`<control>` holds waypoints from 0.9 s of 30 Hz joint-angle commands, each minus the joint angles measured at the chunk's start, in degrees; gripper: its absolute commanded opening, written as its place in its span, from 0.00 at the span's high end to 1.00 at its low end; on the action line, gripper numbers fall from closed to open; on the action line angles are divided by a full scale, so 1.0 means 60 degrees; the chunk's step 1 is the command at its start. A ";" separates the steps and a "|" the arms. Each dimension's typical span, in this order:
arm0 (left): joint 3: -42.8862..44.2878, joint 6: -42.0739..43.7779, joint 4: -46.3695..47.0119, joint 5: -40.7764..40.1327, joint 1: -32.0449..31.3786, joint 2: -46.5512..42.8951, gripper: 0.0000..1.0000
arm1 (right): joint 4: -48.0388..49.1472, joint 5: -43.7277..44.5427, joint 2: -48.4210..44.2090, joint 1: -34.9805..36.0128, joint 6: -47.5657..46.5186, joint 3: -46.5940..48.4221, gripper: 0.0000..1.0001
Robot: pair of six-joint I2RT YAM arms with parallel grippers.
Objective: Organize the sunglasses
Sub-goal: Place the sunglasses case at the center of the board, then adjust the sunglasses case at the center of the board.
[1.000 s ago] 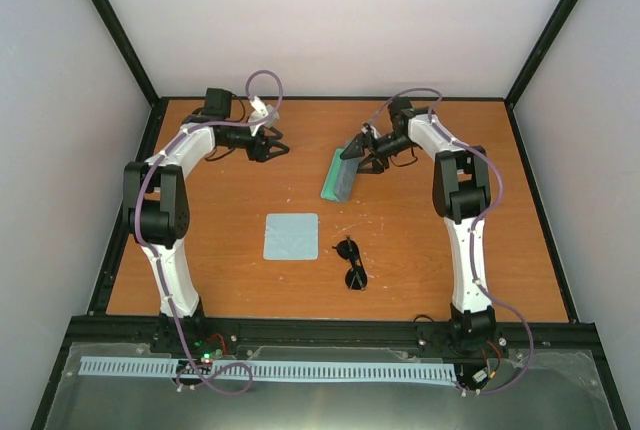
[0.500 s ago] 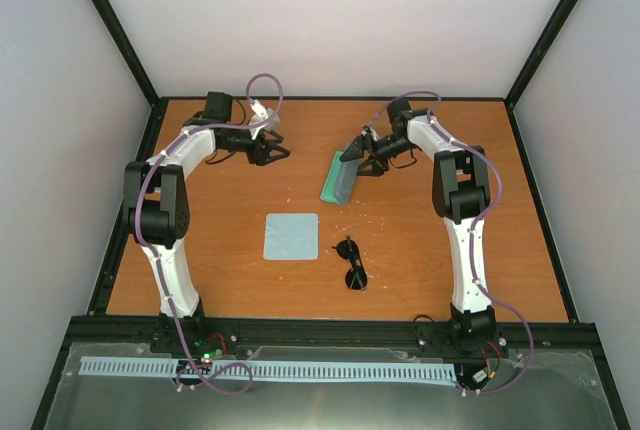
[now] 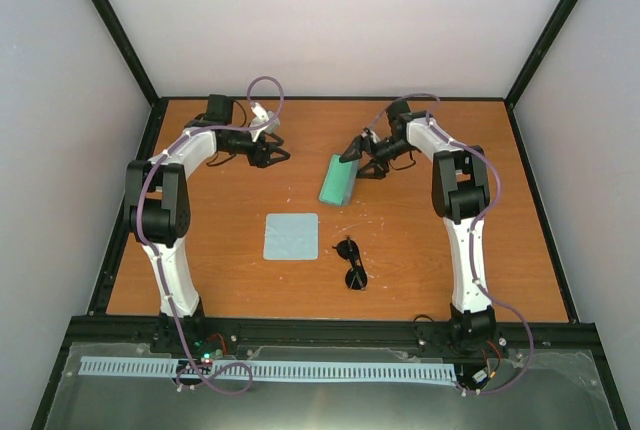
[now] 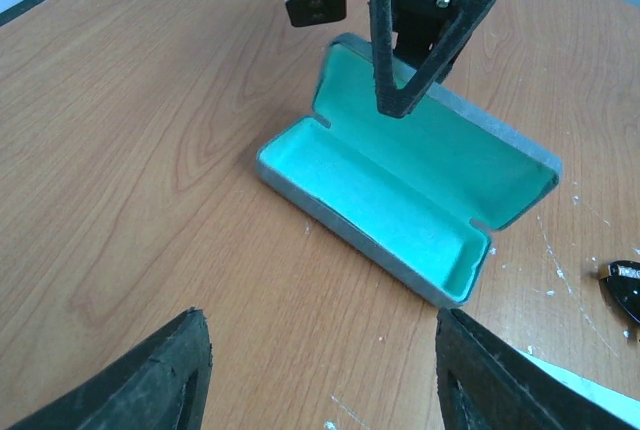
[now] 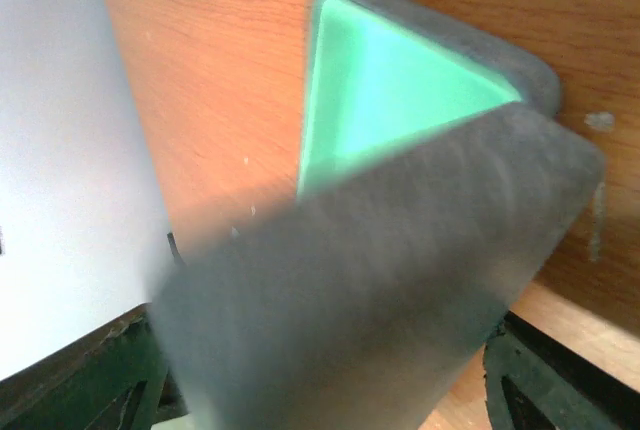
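The sunglasses [image 3: 352,263], black with round dark lenses, lie on the table near the front centre. One edge of them shows in the left wrist view [image 4: 625,287]. The grey-blue case [image 3: 337,180] lies open, its green lining up [image 4: 400,190]. My right gripper [image 3: 354,157] is open at the case's lid. The lid's grey back [image 5: 380,280] fills the space between its fingers, blurred and very close. My left gripper [image 3: 273,153] is open and empty, left of the case and apart from it [image 4: 320,380].
A pale blue square cloth [image 3: 291,236] lies flat left of the sunglasses. Black frame rails run along the table's edges, with grey walls at the back and sides.
The case's lid has swung further open and now stands more upright. My right gripper has shifted slightly with it. The left arm has hardly moved.
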 commanded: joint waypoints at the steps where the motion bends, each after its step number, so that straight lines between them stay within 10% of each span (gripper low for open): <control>1: 0.0041 0.0036 0.0111 0.0193 -0.0029 0.0143 0.38 | 0.0129 0.0476 -0.0175 0.0083 0.0003 -0.0274 0.14; 27: 0.0004 0.0077 0.0557 0.0314 -0.0117 0.0556 0.42 | -0.0929 0.3228 -0.2933 -0.0035 0.0145 -0.1111 0.16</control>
